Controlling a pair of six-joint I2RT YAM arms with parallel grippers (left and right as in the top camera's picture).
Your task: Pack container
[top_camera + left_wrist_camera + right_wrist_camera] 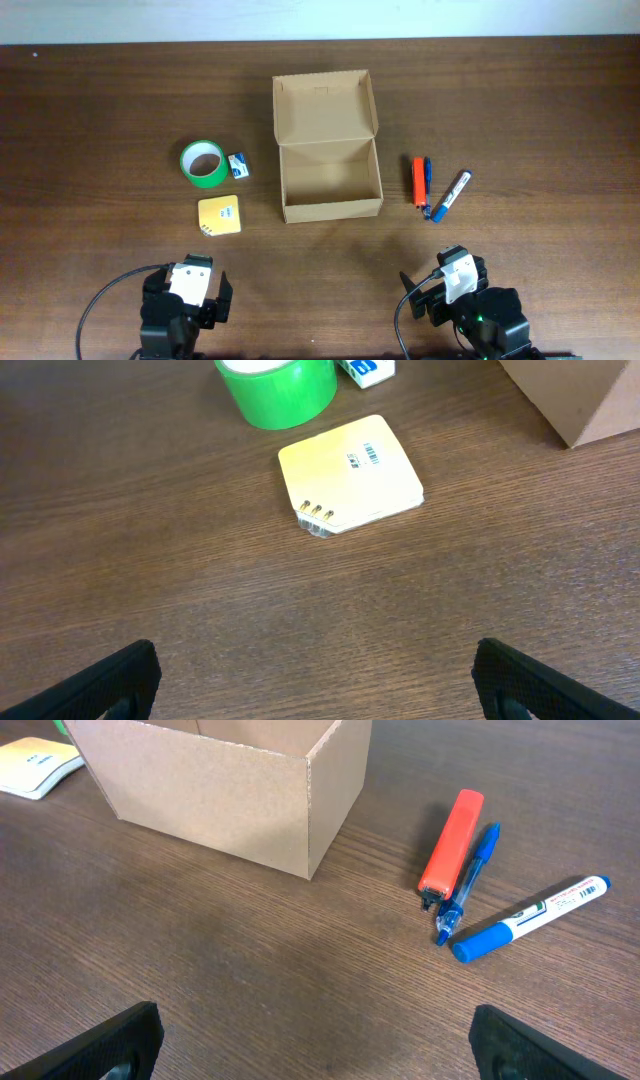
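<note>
Left gripper (190, 286) and right gripper (445, 282) sit by the near edge of the desk (90, 110), jaws spread wide, holding nothing and touching nothing. Beyond them, at mid-desk, the container (331, 209) stands mouth up and empty. Its lid flap is thrown back toward the far edge, and the body's longer sides run roughly parallel to the near edge.

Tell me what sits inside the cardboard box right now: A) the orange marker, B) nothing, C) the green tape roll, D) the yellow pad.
B: overhead, the open cardboard box shows a bare floor, while the green tape roll, yellow pad and orange marker all lie on the table outside it.
</note>
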